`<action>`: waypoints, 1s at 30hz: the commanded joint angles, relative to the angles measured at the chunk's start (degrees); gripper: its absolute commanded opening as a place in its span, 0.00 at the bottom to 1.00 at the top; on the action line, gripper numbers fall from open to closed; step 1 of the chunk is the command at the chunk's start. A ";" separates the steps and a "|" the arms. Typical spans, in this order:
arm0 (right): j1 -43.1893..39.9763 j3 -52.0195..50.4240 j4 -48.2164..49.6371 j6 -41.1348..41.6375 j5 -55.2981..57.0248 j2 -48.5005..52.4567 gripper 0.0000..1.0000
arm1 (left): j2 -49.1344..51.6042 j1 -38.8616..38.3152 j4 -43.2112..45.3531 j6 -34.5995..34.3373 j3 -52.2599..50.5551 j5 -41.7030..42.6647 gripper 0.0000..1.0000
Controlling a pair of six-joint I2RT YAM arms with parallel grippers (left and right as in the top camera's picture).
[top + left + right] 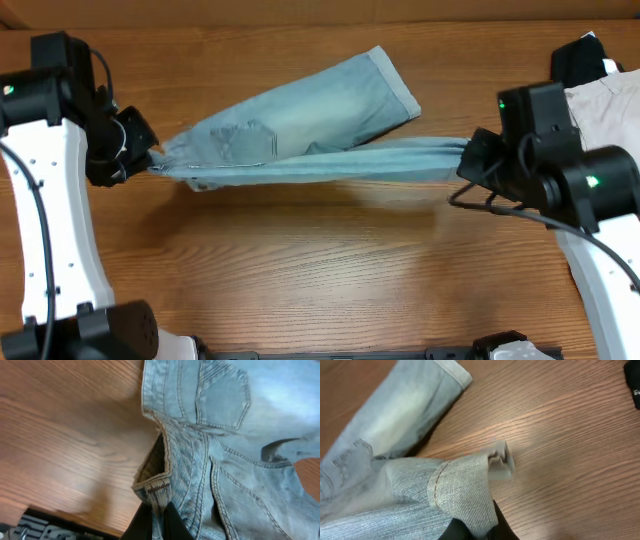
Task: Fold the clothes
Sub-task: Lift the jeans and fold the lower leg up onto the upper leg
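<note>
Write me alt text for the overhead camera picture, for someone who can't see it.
Two robot arms hold faded light-blue jeans stretched over a wooden table: the left gripper pinches the waistband, the right gripper one leg's hem. The other leg lies angled toward the far edge; beige trousers sit at the right edge.

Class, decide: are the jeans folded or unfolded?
Unfolded: the jeans have one leg stretched between left gripper and right gripper, the other splayed across the table.
</note>
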 commanded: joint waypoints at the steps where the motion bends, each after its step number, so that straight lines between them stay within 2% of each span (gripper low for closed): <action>1: -1.64 1.70 1.09 -1.75 4.98 -1.09 0.04 | -2.01 1.01 -0.35 2.12 1.33 -7.08 0.04; 6: -1.64 1.64 4.92 -4.04 4.85 2.16 0.04 | -1.86 1.01 1.03 2.10 -2.60 -7.06 0.04; 11: -1.64 1.62 7.96 -6.12 4.90 8.68 0.04 | -1.86 1.01 6.58 1.79 -10.73 -7.08 0.04; 16: -1.64 1.62 12.70 -7.10 4.85 16.13 0.04 | -1.84 1.03 17.97 1.60 -20.68 -7.32 0.04; 22: -1.64 1.62 25.20 -13.84 4.83 23.26 0.04 | -0.81 1.03 32.33 -0.17 -29.64 -8.28 0.04; 30: -1.64 1.62 35.69 -15.04 4.85 29.62 0.04 | 3.28 1.03 40.19 -2.45 -33.94 -8.31 0.04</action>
